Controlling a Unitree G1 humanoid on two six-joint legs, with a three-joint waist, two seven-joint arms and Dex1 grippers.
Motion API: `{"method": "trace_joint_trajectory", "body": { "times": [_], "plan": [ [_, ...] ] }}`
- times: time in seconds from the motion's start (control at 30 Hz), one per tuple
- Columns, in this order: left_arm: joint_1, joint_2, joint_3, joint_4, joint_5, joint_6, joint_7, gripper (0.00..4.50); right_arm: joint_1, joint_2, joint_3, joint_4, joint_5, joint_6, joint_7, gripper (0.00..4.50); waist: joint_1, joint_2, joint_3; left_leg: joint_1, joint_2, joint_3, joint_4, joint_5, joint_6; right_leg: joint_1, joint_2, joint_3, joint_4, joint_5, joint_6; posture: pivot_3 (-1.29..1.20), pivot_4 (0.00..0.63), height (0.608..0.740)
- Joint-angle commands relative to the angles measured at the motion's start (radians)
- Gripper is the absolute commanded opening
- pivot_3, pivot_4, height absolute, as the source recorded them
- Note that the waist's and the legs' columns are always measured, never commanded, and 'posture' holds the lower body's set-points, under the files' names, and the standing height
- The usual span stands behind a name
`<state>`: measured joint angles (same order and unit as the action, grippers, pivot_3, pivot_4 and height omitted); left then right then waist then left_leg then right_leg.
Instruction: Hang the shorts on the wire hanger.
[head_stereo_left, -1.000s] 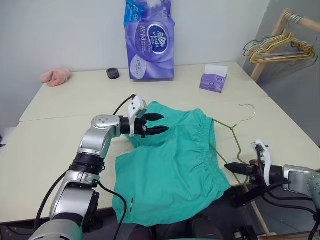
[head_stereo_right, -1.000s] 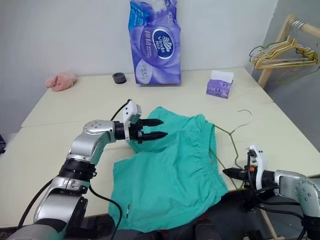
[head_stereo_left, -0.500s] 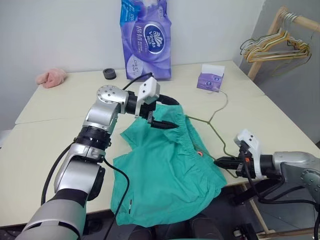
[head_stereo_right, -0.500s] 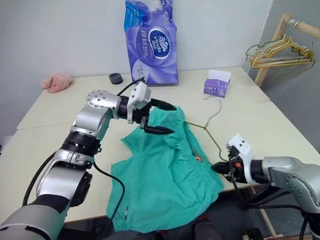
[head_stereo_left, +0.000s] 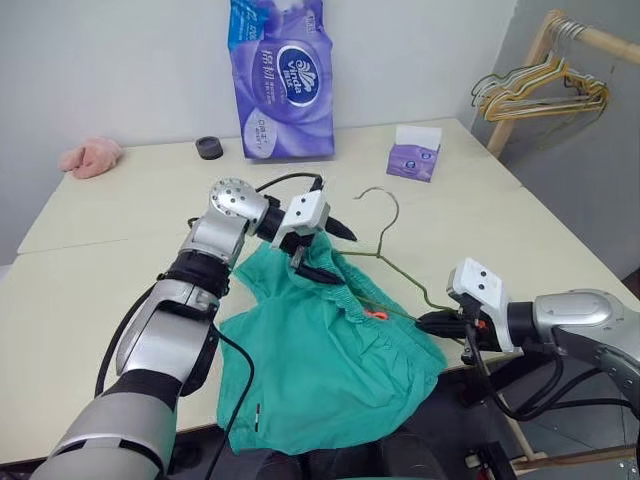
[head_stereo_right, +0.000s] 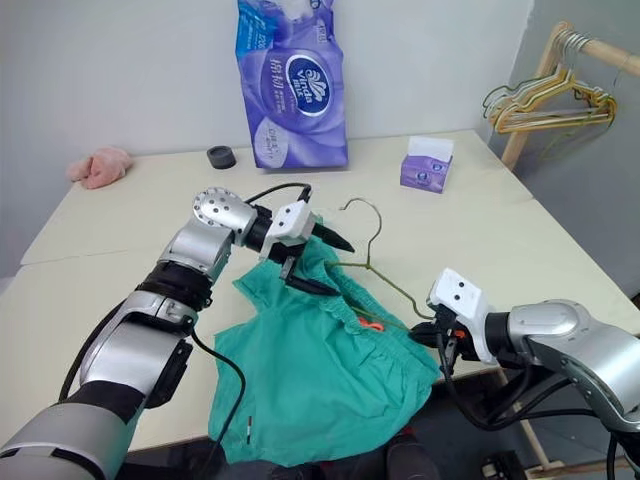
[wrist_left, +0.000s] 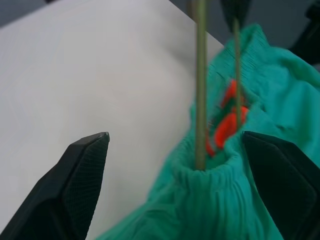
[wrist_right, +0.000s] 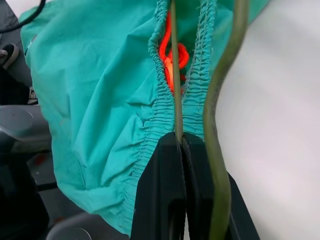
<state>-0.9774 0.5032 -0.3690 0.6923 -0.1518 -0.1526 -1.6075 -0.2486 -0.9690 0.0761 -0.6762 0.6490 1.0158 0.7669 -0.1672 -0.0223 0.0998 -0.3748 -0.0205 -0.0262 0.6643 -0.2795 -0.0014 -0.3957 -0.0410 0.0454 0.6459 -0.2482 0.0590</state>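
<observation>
Bunching teal shorts (head_stereo_left: 330, 350) swallow the wire hanger (head_stereo_left: 395, 270); right fingers (wrist_right: 182, 200) pinch it, left fingers (wrist_left: 75, 180) released.

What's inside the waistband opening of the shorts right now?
One rod of the wire hanger runs into the shorts through the gathered waistband, past an orange-red mark. How far the rod reaches is covered by fabric.

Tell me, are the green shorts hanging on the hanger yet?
Partly. One wire of the wire hanger already runs inside the waistband of the shorts. The right gripper pinches the hanger's wire with shut jaws, and the left gripper is open at the waistband. The shorts lie on the table, so lifting them is left.
</observation>
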Motion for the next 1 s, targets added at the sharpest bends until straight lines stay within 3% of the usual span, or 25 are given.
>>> {"method": "trace_joint_trajectory", "body": {
  "times": [0.03,0.13,0.5,0.83,1.0],
  "plan": [
    [0.034,0.071,-0.095,-0.073,-0.053,0.007,-0.007,4.09,-0.002,-0.014,-0.003,-0.02,-0.041,-0.076,0.022,0.0,-0.005,0.0,0.0,-0.001,0.0,0.0,0.0,0.0,0.0,-0.001,0.0,0.0,0.001,0.0,-0.001,-0.27,0.063,0.74],
    [0.036,0.083,-0.107,-0.076,-0.065,0.009,-0.007,3.29,-0.003,-0.009,-0.008,-0.015,-0.051,-0.097,0.035,0.0,-0.005,0.0,0.0,-0.009,0.0,0.0,0.002,0.0,0.0,-0.01,0.0,0.0,0.004,0.002,-0.004,-0.26,0.064,0.74],
    [0.048,0.067,-0.08,-0.041,-0.062,0.042,-0.007,0.02,-0.033,0.039,-0.046,0.002,-0.037,-0.116,0.039,0.0,-0.003,0.0,0.0,-0.009,-0.001,0.0,0.003,0.0,0.0,-0.01,0.0,-0.001,0.004,0.003,-0.004,-0.26,0.061,0.74],
    [0.117,0.063,-0.024,-0.129,-0.069,0.141,-0.007,0.02,-0.032,0.043,-0.044,-0.006,-0.091,-0.186,0.066,0.0,-0.004,0.0,0.0,-0.009,-0.001,0.0,0.003,0.0,0.0,-0.01,0.0,-0.001,0.004,0.003,-0.004,-0.26,0.064,0.74],
    [0.135,0.063,0.009,-0.148,-0.046,0.159,0.002,0.0,-0.006,-0.038,-0.042,0.021,-0.164,-0.264,0.137,1.4,-0.002,0.0,0.0,-0.009,-0.001,0.0,0.004,0.0,0.0,-0.009,0.0,-0.001,0.004,0.003,-0.004,-0.25,0.064,0.74]
  ]
}}
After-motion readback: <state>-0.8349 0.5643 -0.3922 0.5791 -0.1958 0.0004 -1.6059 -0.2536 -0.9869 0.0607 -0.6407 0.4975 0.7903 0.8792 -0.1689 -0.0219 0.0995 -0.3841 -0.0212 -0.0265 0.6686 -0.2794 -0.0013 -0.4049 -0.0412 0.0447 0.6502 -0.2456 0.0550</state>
